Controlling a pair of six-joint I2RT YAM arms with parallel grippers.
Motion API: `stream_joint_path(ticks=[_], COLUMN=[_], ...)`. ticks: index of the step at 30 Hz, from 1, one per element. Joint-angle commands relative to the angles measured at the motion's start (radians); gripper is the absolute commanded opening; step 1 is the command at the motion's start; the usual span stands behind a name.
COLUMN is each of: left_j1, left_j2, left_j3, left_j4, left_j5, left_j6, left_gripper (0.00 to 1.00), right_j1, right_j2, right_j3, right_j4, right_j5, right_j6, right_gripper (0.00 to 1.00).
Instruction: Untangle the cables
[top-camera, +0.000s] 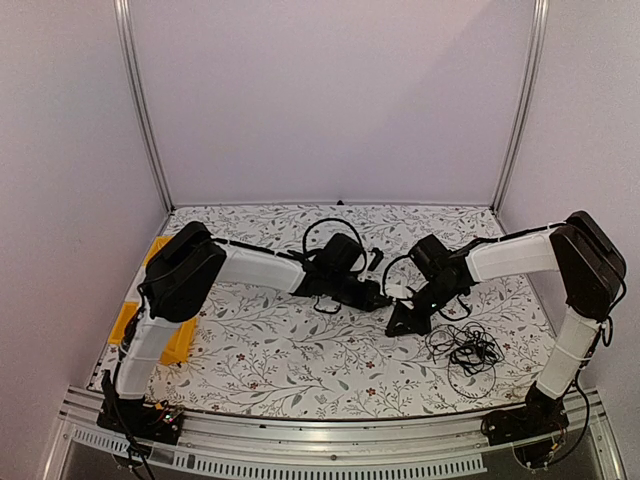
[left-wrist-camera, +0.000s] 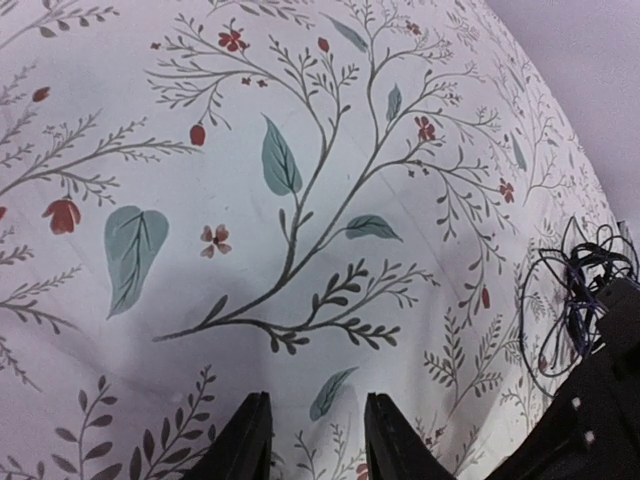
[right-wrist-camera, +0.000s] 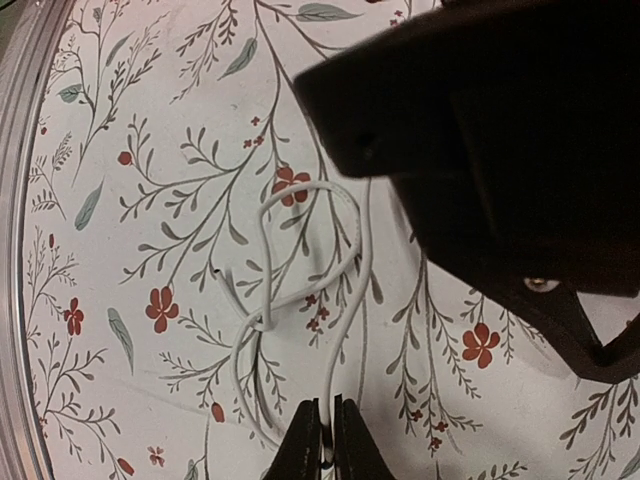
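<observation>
Cables: a loose looping bundle of thin black cables (top-camera: 465, 350) lies on the right, near part of the table, just to the right of the right gripper.
White cable: a thin white cable (right-wrist-camera: 300, 240) lies in loops on the cloth near the middle and crosses itself at one spot.
Right gripper (right-wrist-camera: 325, 440): jaws closed narrow, pinching the thin white cable.
Left gripper (left-wrist-camera: 312, 440): jaws moderately apart, nothing between them, just above the cloth.
Cloth: white floral tablecloth (top-camera: 280, 350).
Far left: yellow plastic container (top-camera: 130, 322), partly hidden by the left arm.
</observation>
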Motion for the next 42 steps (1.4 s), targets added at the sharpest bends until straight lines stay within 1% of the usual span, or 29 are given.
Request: stream_joint_path(ticks=[1, 10, 12, 15, 20, 24, 29, 30, 33, 38, 42], left_j1=[-0.016, -0.017, -0.016, -0.015, 0.011, 0.081, 0.225, 0.248, 0.310, 0.352, 0.356], left_j2=[0.090, 0.043, 0.034, 0.019, -0.044, -0.174, -0.433, -0.502, -0.636, -0.791, -0.836], left_j3=[-0.024, -0.092, -0.116, -0.151, -0.223, -0.329, -0.467, -0.484, -0.519, -0.552, -0.540], left_j4=[-0.136, -0.118, -0.106, -0.089, -0.088, -0.079, -0.094, -0.106, -0.145, -0.169, -0.178], left_j5=[-0.062, -0.061, -0.054, -0.058, -0.112, -0.201, -0.317, -0.340, -0.402, -0.480, -0.439], left_j6=[-0.016, -0.035, -0.038, -0.042, -0.030, -0.004, 0.043, 0.054, 0.089, 0.126, 0.133], left_gripper=[0.26, 0.23, 0.17, 0.01, 0.00, 0.00, 0.00, 0.00, 0.00, 0.00, 0.00], right_j1=[0.007, 0.007, 0.008, 0.008, 0.008, 0.007, 0.006, 0.006, 0.006, 0.006, 0.006], right_j2=[-0.039, -0.036, -0.036, -0.036, -0.035, -0.034, -0.028, -0.027, -0.027, -0.021, -0.015], right_j3=[0.005, 0.003, 0.002, 0.002, 0.000, -0.001, -0.003, -0.003, -0.003, 0.000, 0.005], right_j4=[0.011, 0.013, 0.014, 0.014, 0.014, 0.014, 0.014, 0.015, 0.016, 0.014, 0.013], right_j5=[0.009, 0.012, 0.014, 0.017, 0.025, 0.030, 0.052, 0.054, 0.058, 0.062, 0.059], right_j6=[0.000, 0.000, 0.001, 0.002, 0.002, 0.003, 0.005, 0.006, 0.009, 0.009, 0.013], right_gripper=[0.09, 0.09, 0.09, 0.10, 0.10, 0.10, 0.09, 0.09, 0.09, 0.08, 0.08])
